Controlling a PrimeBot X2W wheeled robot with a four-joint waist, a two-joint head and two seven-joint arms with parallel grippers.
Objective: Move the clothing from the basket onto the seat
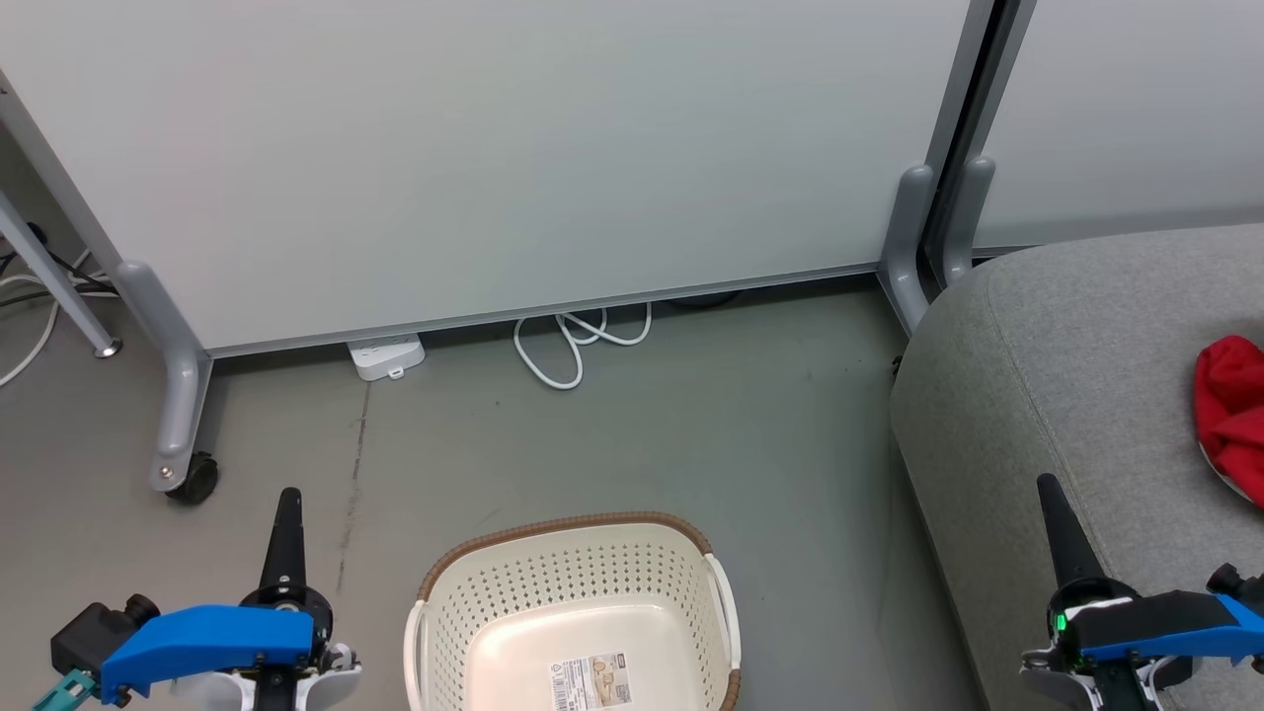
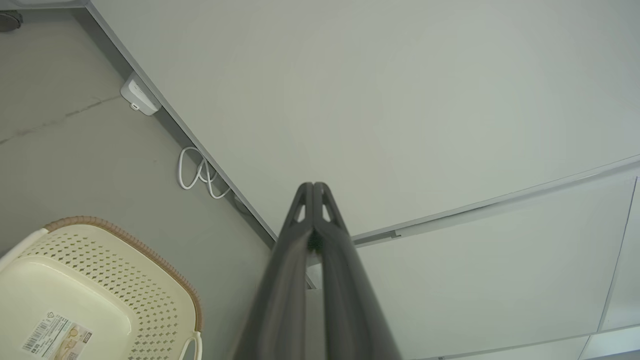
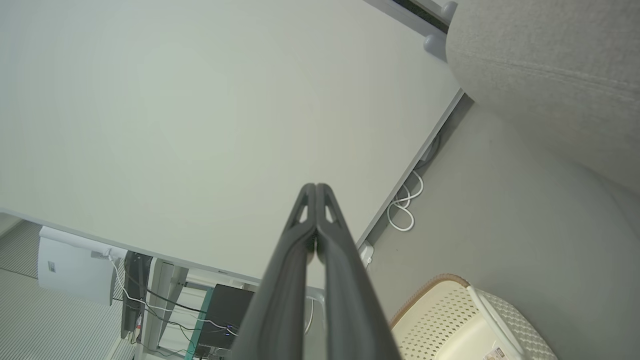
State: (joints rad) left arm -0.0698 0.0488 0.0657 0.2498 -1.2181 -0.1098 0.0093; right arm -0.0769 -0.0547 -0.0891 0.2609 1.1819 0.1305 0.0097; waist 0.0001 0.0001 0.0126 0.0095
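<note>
The cream basket [image 1: 464,612] with its brown rim sits on the floor at the bottom centre, holding nothing but a label sticker [image 1: 591,681]. Red clothing [image 1: 1229,415] lies on the grey seat [image 1: 1066,395] at the right edge of the head view. My left gripper [image 1: 287,504] is shut and points up, left of the basket. Over the seat's front left part stands my right gripper [image 1: 1049,489], also shut with nothing in it. The left wrist view shows the fingers [image 2: 314,188] pressed together, with the basket [image 2: 165,280] at lower left. In the right wrist view the shut fingertips [image 3: 316,188] point at the wall, the seat [image 3: 550,65] at upper right.
A pale partition wall [image 1: 494,148] on castor feet [image 1: 193,479] stands behind the basket. A white power strip [image 1: 387,355] and a looped white cable [image 1: 578,341] lie at its base. Bare grey floor [image 1: 750,425] separates basket and wall. Cables and equipment [image 3: 220,310] show past the partition.
</note>
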